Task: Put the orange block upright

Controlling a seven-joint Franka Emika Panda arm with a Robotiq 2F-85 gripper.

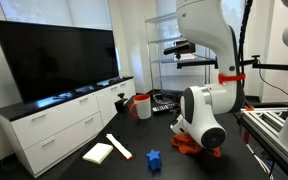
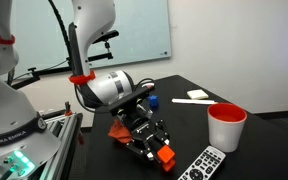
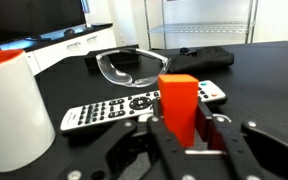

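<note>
The orange block (image 3: 179, 100) is a long rectangular block held between my gripper's (image 3: 189, 128) two black fingers. It sticks out past the fingertips toward the remote. In an exterior view the gripper (image 2: 152, 143) is low over the black table, angled down, with the orange block (image 2: 165, 156) at its tip near the table surface. In an exterior view the arm's wrist (image 1: 202, 125) hides the gripper and the block.
A white cup with a red rim (image 2: 226, 126) and a remote (image 2: 206, 165) lie close to the gripper. The cup (image 3: 9, 110), the remote (image 3: 134, 103) and clear glasses (image 3: 124, 65) show in the wrist view. A blue piece (image 1: 154, 157) and white blocks (image 1: 99, 152) lie further off. Another orange item (image 2: 117, 130) lies under the arm.
</note>
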